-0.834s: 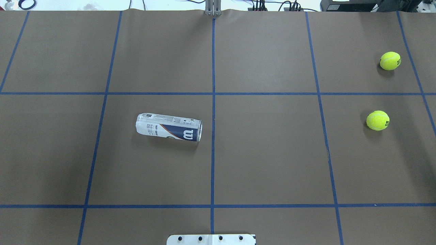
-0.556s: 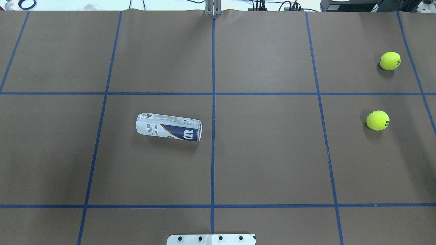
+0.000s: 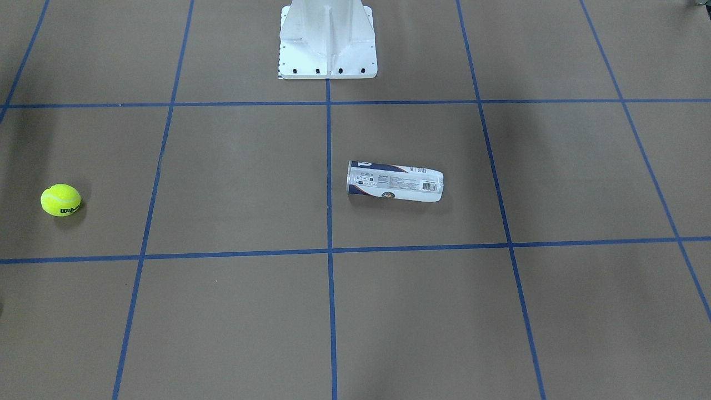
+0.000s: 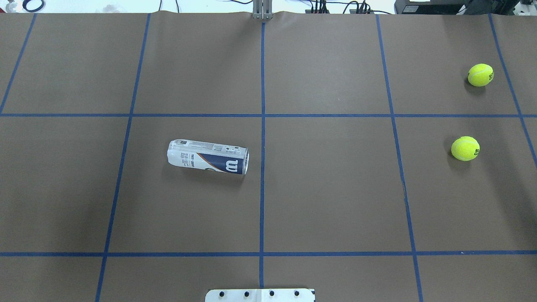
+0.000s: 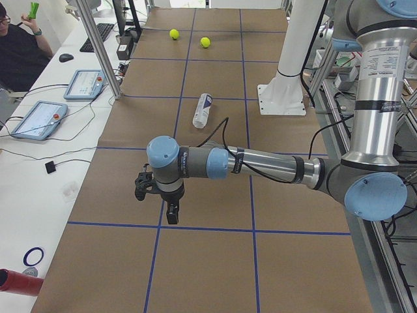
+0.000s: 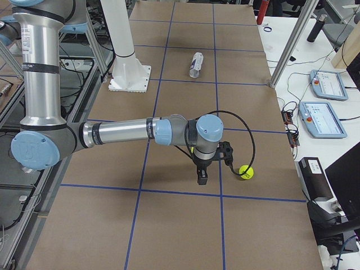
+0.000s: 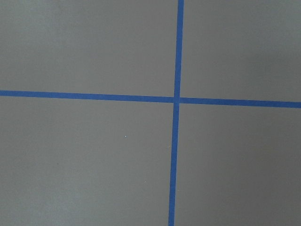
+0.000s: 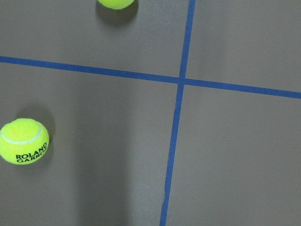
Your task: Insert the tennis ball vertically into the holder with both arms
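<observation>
Left gripper [image 5: 172,219] and right gripper [image 6: 201,180] are hovering over opposite ends of the worktop [image 4: 335,188]; can't tell if either is open. Holder [image 4: 208,157] is lying sideways just left of centre. Tennis ball [image 4: 465,148] is sitting near the right edge, spare ball [image 4: 480,75] toward the far right corner.

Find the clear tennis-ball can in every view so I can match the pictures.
Exterior front-facing: the can lies on its side, just right of centre.
Overhead exterior: can, left of centre.
Exterior left: can, upper middle.
Exterior right: can, top middle.
Left wrist: not in it.
Right wrist: not in it.
Shared landmark: the white pedestal base, visible in all four exterior views; the can lies out from it, toward the robot's left.
</observation>
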`<action>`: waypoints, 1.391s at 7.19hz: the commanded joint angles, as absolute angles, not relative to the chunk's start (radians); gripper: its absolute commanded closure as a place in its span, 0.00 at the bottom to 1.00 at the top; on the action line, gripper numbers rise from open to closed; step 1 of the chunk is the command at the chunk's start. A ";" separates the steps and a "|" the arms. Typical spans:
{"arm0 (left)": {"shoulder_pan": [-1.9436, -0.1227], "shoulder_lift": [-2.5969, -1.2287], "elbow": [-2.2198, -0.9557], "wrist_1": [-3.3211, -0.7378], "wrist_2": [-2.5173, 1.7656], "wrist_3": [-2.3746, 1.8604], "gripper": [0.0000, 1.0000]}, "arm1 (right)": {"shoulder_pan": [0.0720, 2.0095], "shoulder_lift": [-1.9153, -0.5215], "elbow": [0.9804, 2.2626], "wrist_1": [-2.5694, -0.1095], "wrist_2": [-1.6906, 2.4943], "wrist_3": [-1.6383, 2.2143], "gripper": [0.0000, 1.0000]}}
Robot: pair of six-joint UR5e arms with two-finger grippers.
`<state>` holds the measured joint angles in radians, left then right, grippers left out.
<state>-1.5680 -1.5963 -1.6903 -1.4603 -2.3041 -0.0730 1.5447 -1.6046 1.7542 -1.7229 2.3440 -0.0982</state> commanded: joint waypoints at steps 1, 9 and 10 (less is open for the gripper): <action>-1.629 -1.612 -1.716 -1.459 -2.313 -0.077 0.00 | 1.545 -1.597 1.756 -1.723 2.344 -0.098 0.00; -1.251 -2.064 -1.802 -1.467 -2.415 -0.105 0.01 | 1.545 -1.595 1.756 -1.723 2.344 -0.098 0.00; -1.177 -2.151 -1.802 -1.466 -2.413 -0.095 0.02 | 1.545 -1.594 1.755 -1.723 2.344 -0.098 0.00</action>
